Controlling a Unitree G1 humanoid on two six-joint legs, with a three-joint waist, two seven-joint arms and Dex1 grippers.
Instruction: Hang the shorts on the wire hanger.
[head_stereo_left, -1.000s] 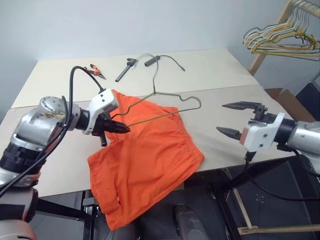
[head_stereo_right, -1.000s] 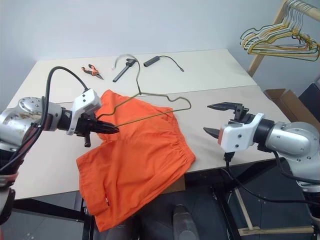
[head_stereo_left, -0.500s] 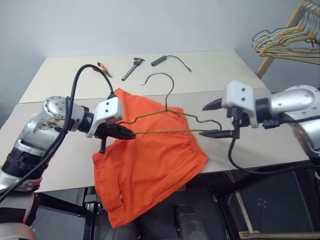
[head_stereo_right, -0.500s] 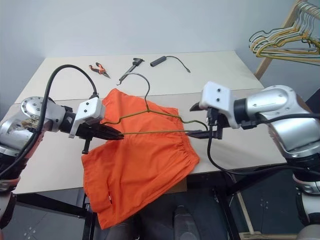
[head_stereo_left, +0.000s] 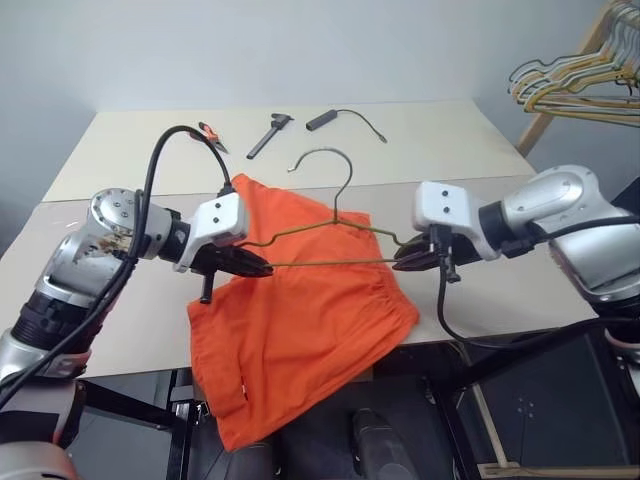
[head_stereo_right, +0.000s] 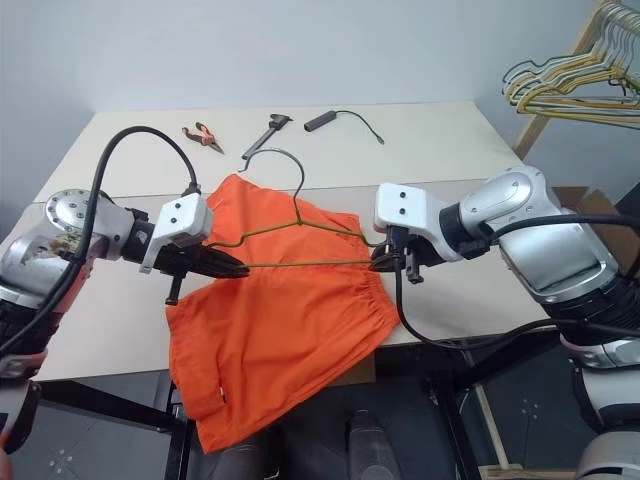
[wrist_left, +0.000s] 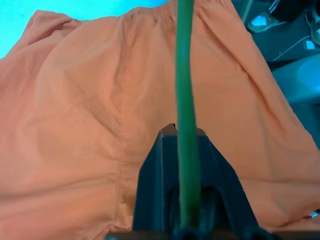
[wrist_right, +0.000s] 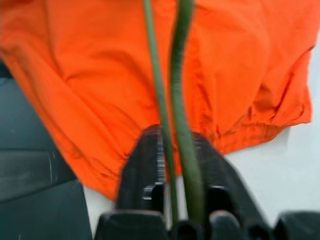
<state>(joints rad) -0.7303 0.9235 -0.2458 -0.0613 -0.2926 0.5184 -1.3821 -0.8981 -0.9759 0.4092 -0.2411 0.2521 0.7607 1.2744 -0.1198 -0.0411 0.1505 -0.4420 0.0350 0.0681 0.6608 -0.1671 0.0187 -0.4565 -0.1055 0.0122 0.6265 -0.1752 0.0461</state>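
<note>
Got my left gripper (head_stereo_left: 262, 268) clamped on one corner of the wire hanger (head_stereo_left: 335, 232) and my right gripper (head_stereo_left: 405, 262) closing on the opposite corner, so it hangs stretched between them. The shorts (head_stereo_left: 300, 320) lie just below both, spread on the table (head_stereo_left: 420, 140) with one leg drooping off the near edge.

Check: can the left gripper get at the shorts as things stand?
Probably not yet: the left gripper is shut on the wire hanger, and the right gripper is still closing on it. The shorts lie right beneath, nothing between.
</note>
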